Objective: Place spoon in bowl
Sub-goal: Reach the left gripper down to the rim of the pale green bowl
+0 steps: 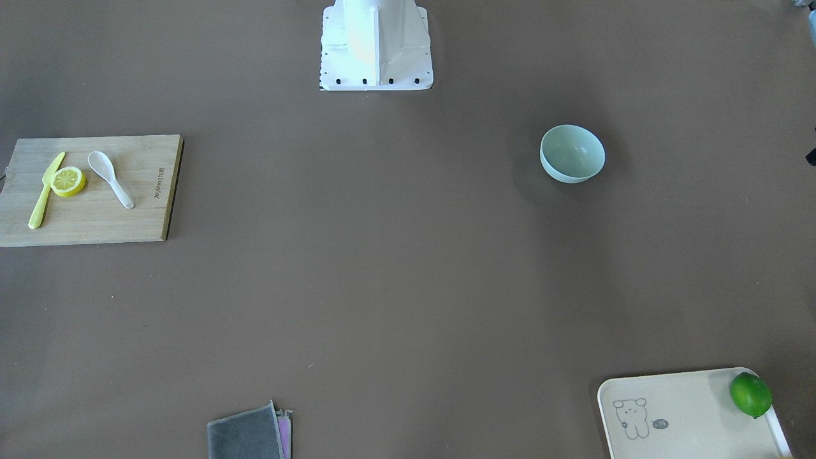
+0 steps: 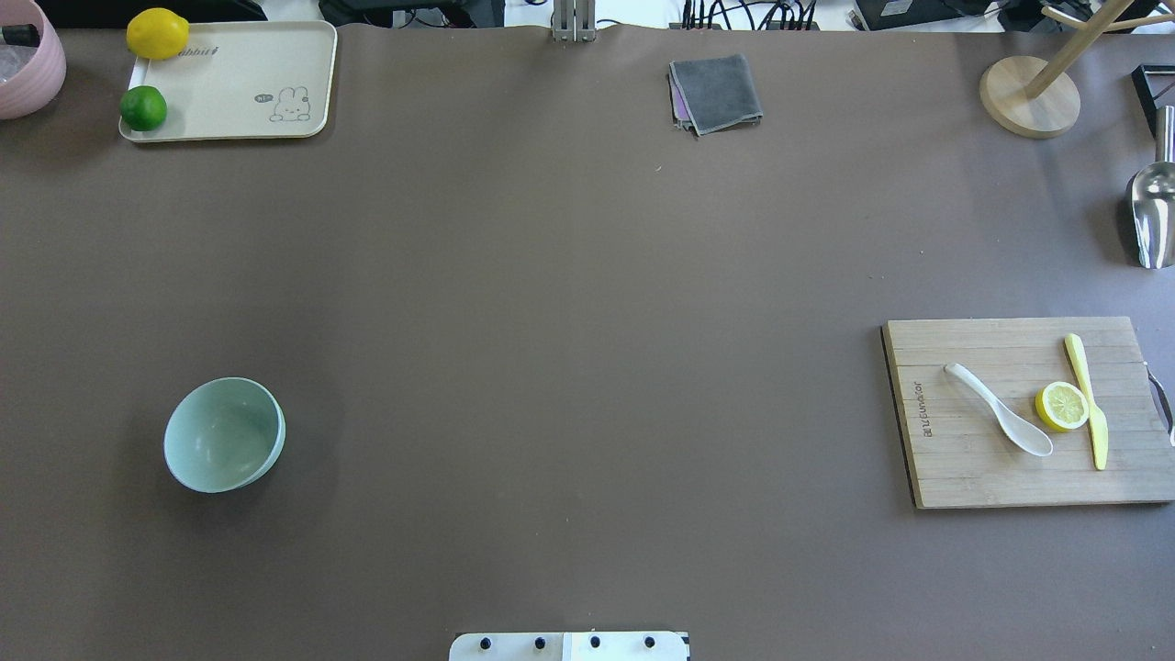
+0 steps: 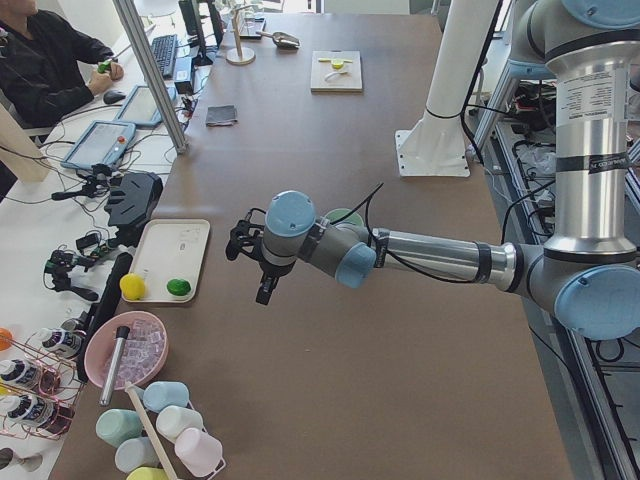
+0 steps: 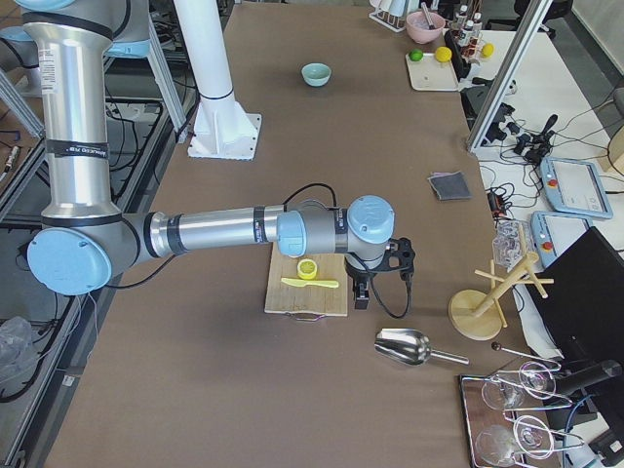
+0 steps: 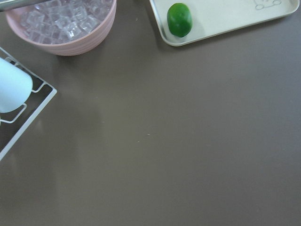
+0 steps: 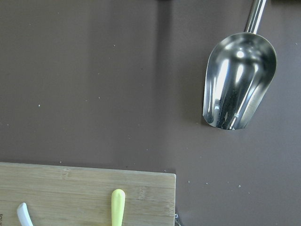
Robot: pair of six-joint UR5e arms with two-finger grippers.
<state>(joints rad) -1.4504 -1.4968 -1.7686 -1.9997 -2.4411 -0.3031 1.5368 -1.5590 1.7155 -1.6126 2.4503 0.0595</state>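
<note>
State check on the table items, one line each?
spoon: lying flat on the cutting board, not yet picked up
bowl: upright, empty
lemon half: cut face up
knife: lying flat beside the lemon half
cloth: folded
metal scoop: lying down, empty
pink bowl: filled with ice

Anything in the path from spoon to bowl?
Nothing visible does. The spoon lies on the board, and the lemon slice beside it is on the side away from the bowl. Nothing stands on the stretch of table between board and bowl.
</note>
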